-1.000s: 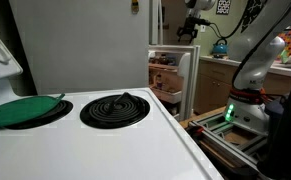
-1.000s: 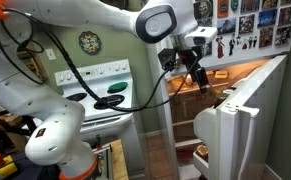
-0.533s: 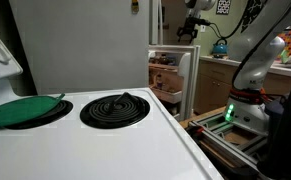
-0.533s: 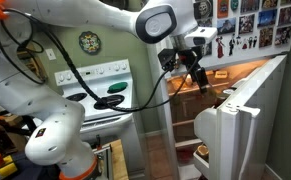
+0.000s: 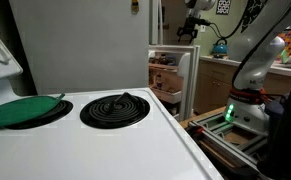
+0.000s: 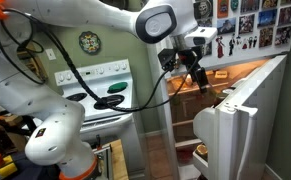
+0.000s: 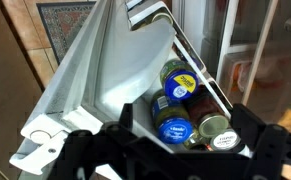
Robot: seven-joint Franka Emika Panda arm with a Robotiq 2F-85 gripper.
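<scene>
I am hovering my end effector (image 6: 197, 80), jaws spread wide and gripping nothing, over the shelf (image 7: 105, 95) of the open fridge door (image 6: 240, 130). The jars (image 7: 175, 128) are standing packed together in that shelf, just below my fingers. I am judging this to be the approach step, with nothing touched yet. The next move is calling for a straight descent onto one lid, staying clear of its neighbours and the shelf wall.

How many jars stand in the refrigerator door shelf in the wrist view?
5 visible, all in the door shelf: round-lidded jar farthest up, jar with a yellow label on its blue lid below it, blue-lidded jar below it, green-lidded jar and white-lidded jar to its right. More may be hidden.
</scene>
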